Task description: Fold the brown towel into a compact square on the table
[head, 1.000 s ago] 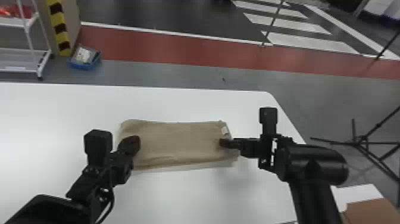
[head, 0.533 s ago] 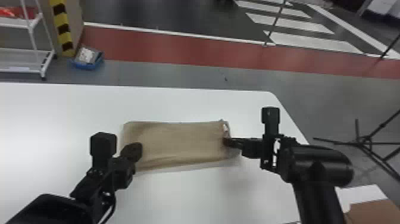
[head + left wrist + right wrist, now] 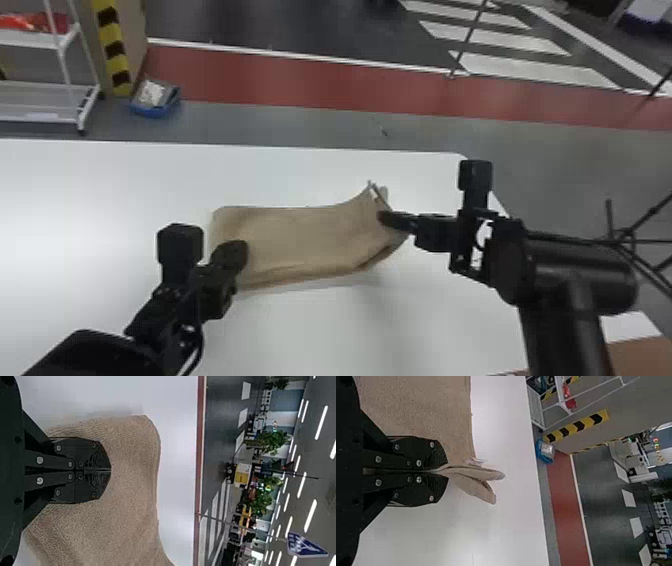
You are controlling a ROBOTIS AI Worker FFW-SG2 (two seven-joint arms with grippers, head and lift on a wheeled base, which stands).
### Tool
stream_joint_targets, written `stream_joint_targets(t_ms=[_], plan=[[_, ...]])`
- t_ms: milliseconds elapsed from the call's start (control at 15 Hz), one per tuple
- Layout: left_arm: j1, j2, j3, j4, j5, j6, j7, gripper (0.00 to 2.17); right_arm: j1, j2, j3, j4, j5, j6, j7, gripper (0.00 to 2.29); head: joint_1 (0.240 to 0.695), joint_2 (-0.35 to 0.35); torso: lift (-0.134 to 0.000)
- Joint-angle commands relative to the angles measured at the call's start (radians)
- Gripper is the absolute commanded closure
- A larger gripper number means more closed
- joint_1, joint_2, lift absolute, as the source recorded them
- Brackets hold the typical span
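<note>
Black and closed tip to tip, our left gripper [image 3: 233,254] hangs over the towel's nine-o'clock end with nothing between its fingers; we can't tell if it touches. Brown and folded long, the towel [image 3: 305,240] stretches from nine toward three o'clock on the white table [image 3: 100,200]. At three, our right gripper [image 3: 389,219] pinches its edge tightly, layers flaring past the tips.
</note>
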Motion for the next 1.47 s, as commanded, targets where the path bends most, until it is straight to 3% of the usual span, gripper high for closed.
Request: stream_joint_targets(t_ms=[0, 133, 267, 533, 933, 1267, 1400], plan=[[0.044, 0.000, 0.015, -0.097, 0.000, 0.029, 0.000, 2.14, -0.005, -0.002, -0.010, -0.033, -0.010, 0.010, 0.018, 1.14, 0.695, -0.265, -0.112], [0.071, 0.005, 0.021, -0.176, 0.000, 0.056, -0.008, 2.14, -0.057, -0.009, -0.038, -0.017, 0.005, -0.002, 0.060, 1.14, 0.695, -0.259, -0.112], [0.083, 0.017, 0.049, -0.188, 0.003, 0.063, -0.026, 2.14, -0.111, -0.043, -0.041, 0.052, 0.014, 0.007, 0.109, 1.14, 0.695, -0.264, -0.112], [0.056, 0.023, 0.081, -0.108, 0.003, 0.063, -0.072, 2.14, -0.170, -0.060, -0.030, 0.038, -0.001, 0.155, 0.124, 1.14, 0.695, -0.266, -0.112], [-0.013, 0.021, 0.110, -0.030, 0.014, 0.106, -0.109, 2.14, -0.316, -0.026, 0.099, -0.036, 0.016, 0.428, 0.104, 1.14, 0.695, -0.196, -0.112], [0.021, 0.021, 0.147, -0.065, 0.055, 0.081, -0.209, 2.14, -0.370, -0.011, 0.174, -0.014, 0.053, 0.428, 0.084, 1.14, 0.695, -0.149, -0.112], [0.037, 0.023, 0.153, -0.082, 0.086, 0.004, -0.233, 2.14, -0.376, 0.003, 0.198, -0.008, 0.068, 0.428, 0.081, 1.14, 0.695, -0.147, -0.112]])
